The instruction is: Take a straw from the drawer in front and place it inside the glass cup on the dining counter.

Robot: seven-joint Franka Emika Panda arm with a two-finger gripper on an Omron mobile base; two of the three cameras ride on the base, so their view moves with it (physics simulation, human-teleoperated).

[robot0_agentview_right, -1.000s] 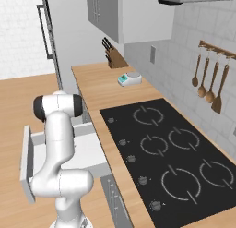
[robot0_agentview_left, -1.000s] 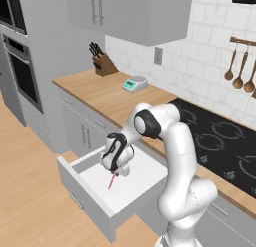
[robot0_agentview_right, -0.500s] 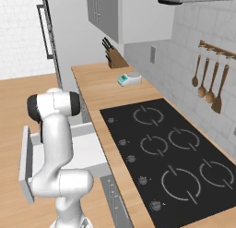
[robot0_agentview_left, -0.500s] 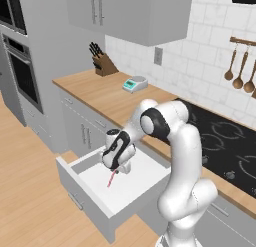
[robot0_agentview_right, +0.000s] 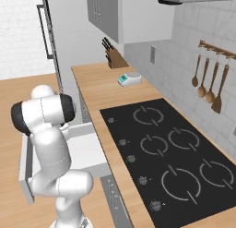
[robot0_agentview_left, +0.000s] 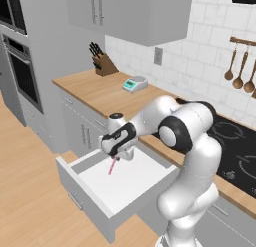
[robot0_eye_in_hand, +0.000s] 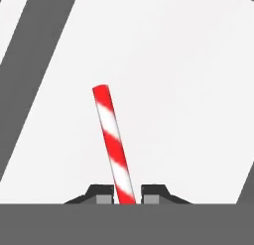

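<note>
The drawer (robot0_agentview_left: 107,191) is standing pulled out below the wall counter (robot0_agentview_left: 100,93), and its white interior is showing. The gripper (robot0_agentview_left: 116,158) is hanging over the far part of the drawer, and its fingers are pressing together on the straw (robot0_agentview_left: 112,165), which is red and white striped. In the hand view the two dark fingertips (robot0_eye_in_hand: 104,195) are sitting on both sides of the straw (robot0_eye_in_hand: 113,146), touching it, and the straw is leaning a little to the left against the white drawer floor (robot0_eye_in_hand: 188,90). In the left base view the straw is pointing down from the gripper toward the drawer floor; it is not possible to tell if its lower end is touching the floor.

On the wall counter, at the far left, a knife block (robot0_agentview_left: 101,65) is standing against the tiled wall, and a small kitchen scale (robot0_agentview_left: 135,83) is lying to the right of it. The black cooktop (robot0_agentview_right: 170,162) is lying at the right, with round burner marks and small knobs along its near edge. Wooden spoons (robot0_agentview_right: 208,84) are hanging on a rail above it. Grey upper cabinets (robot0_agentview_left: 130,13) are hanging over the counter, and a built-in oven (robot0_agentview_left: 22,76) is standing at the far left. In the right base view the white arm (robot0_agentview_right: 48,144) is covering most of the drawer (robot0_agentview_right: 87,151)
</note>
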